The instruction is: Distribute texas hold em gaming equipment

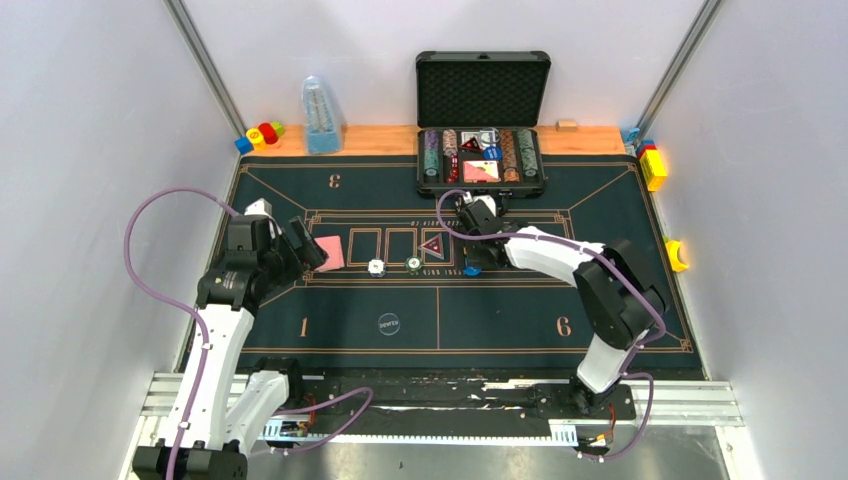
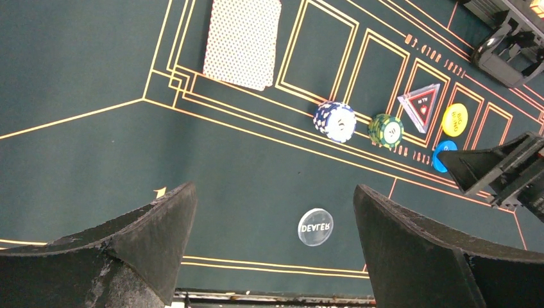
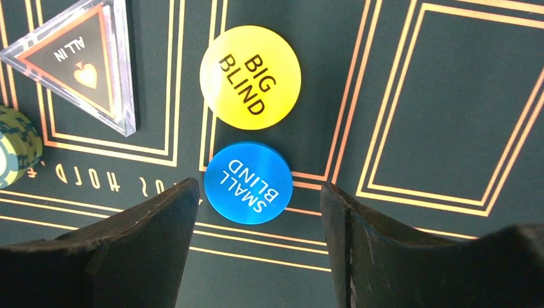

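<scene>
Two discs lie just right of the ALL IN triangle (image 3: 80,61): yellow big-blind (image 3: 250,77), blue small-blind (image 3: 248,183) beside it. R gripper (image 3: 258,185) has jaws apart astride the blue one, not gripping it. L gripper (image 2: 274,187) gapes empty, well left of the triangle.

One stack of cards lies on the mat (image 1: 480,320). There are two chip stacks: a white stack (image 2: 335,120) and a green stack (image 2: 385,130). There are three round discs: a yellow disc (image 3: 250,77), a blue disc (image 3: 248,183) and a dealer disc (image 2: 315,226). There is one triangular marker (image 3: 77,61), one open case (image 1: 482,90) and one bottle (image 1: 320,115). The chips inside the case are too small to count.
</scene>
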Tool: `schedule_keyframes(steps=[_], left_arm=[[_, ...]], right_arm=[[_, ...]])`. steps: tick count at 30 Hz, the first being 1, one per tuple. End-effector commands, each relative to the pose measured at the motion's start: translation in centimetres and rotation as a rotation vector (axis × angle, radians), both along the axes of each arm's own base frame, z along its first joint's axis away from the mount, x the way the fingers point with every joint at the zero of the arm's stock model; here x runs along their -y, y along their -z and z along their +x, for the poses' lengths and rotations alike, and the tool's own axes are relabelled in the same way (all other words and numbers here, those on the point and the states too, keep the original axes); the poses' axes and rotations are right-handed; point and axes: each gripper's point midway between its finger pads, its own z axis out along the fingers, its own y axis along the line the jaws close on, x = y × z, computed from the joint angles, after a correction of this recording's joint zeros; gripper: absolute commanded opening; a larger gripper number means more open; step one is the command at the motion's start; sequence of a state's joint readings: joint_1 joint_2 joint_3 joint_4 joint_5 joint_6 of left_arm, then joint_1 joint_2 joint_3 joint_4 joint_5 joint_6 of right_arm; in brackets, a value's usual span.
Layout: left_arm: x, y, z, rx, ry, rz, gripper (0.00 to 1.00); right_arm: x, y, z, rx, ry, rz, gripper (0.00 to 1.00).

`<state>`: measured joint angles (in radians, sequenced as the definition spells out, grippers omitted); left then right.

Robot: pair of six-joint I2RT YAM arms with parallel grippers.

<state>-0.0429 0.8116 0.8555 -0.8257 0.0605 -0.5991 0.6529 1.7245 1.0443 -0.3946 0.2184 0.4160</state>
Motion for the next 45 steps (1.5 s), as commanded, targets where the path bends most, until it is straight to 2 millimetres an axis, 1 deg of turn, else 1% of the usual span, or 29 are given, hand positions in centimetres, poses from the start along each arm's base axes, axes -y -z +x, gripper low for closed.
schedule_keyframes(steps=[1,6,7,8,10,12,15,16,17,18,19,20,21,22,23,24,26,27,30,33,35,39,41,42,45], left_arm=[[0.2,-0.1,0.4,0.023,0.017,-0.008,1.0],[0.3,0.1,0.4,0.015,0.017,-0.013,1.0],[0.3,0.1,0.4,0.014,0.016,-0.013,1.0],[0.3,0.1,0.4,0.014,0.017,-0.012,1.0],[0.2,0.2,0.3,0.014,0.015,-0.012,1.0],[0.3,0.1,0.4,0.017,0.015,-0.016,1.0],[1.0,0.0,0.5,0.023,0.04,-0.045,1.0],[1.2,-0.1,0.7,0.033,0.053,-0.054,1.0],[2.0,-0.3,0.7,0.04,0.084,-0.083,1.0],[3.0,-0.6,0.9,0.054,0.128,-0.13,1.0],[3.7,-0.8,1.0,0.061,0.156,-0.158,1.0],[5.3,-1.3,1.0,0.077,0.229,-0.227,1.0],[6.2,-1.5,1.0,0.082,0.266,-0.266,1.0],[7.9,-1.9,0.8,0.086,0.333,-0.342,1.0],[9.1,-1.8,0.5,0.069,0.374,-0.386,1.0],[10.4,-2.7,0.1,0.086,0.449,-0.438,1.0],[12.4,-3.1,-0.8,0.06,0.542,-0.497,1.0],[13.3,-3.0,-1.3,0.036,0.58,-0.513,1.0],[15.0,-2.9,-2.5,0.002,0.663,-0.553,0.98],[16.8,-2.2,-3.5,-0.019,0.728,-0.572,0.93],[17.5,-1.8,-4.0,-0.041,0.758,-0.58,0.87],[18.2,-0.5,-4.4,-0.071,0.758,-0.602,0.8],[18.5,-0.1,-4.5,-0.071,0.752,-0.602,0.79],[18.9,0.2,-4.9,-0.084,0.759,-0.61,0.79],[19.9,0.1,-5.4,-0.078,0.795,-0.638,0.81]], right_arm=[[-0.9,0.3,1.0,0.001,-0.033,-0.008,0.69],[-0.8,1.9,0.9,-0.036,-0.022,-0.037,0.64],[-0.7,2.1,0.8,-0.045,-0.017,-0.04,0.61],[-0.7,2.3,0.6,-0.054,-0.014,-0.039,0.56],[-0.6,2.3,0.1,-0.068,-0.009,-0.037,0.48],[-0.7,1.9,-0.4,-0.069,-0.016,-0.027,0.41],[-1.5,0.4,-0.9,-0.05,-0.052,-0.003,0.31],[-1.8,-0.3,-0.9,-0.035,-0.063,0.009,0.29],[-2.0,-1.1,-1.0,-0.022,-0.075,0.018,0.28],[-2.3,-1.9,-1.1,-0.005,-0.095,0.029,0.28],[-2.8,-2.8,-1.3,0.008,-0.129,0.045,0.28],[-3.3,-3.8,-1.6,0.025,-0.182,0.061,0.25],[-4.0,-4.8,-2.2,0.045,-0.253,0.068,0.22],[-4.5,-5.7,-2.7,0.068,-0.314,0.069,0.18],[-5.3,-6.6,-3.5,0.092,-0.401,0.073,0.17],[-6.3,-7.3,-4.7,0.119,-0.538,0.068,0.17],[-8.2,-8.5,-7.5,0.179,-0.768,0.063,0.17],[-9.2,-9.1,-9.0,0.21,-0.87,0.061,0.17],[-11.2,-11.3,-12.1,0.276,-1.07,0.109,0.13],[-12.9,-13.0,-13.9,0.309,-1.197,0.164,0.13],[-13.5,-14.0,-14.3,0.331,-1.23,0.172,0.13],[-14.3,-15.4,-14.7,0.369,-1.285,0.193,0.13],[-14.5,-15.9,-14.7,0.386,-1.293,0.195,0.13],[-14.6,-16.1,-14.6,0.393,-1.294,0.196,0.13],[-15.0,-16.6,-14.3,0.411,-1.303,0.192,0.13]])
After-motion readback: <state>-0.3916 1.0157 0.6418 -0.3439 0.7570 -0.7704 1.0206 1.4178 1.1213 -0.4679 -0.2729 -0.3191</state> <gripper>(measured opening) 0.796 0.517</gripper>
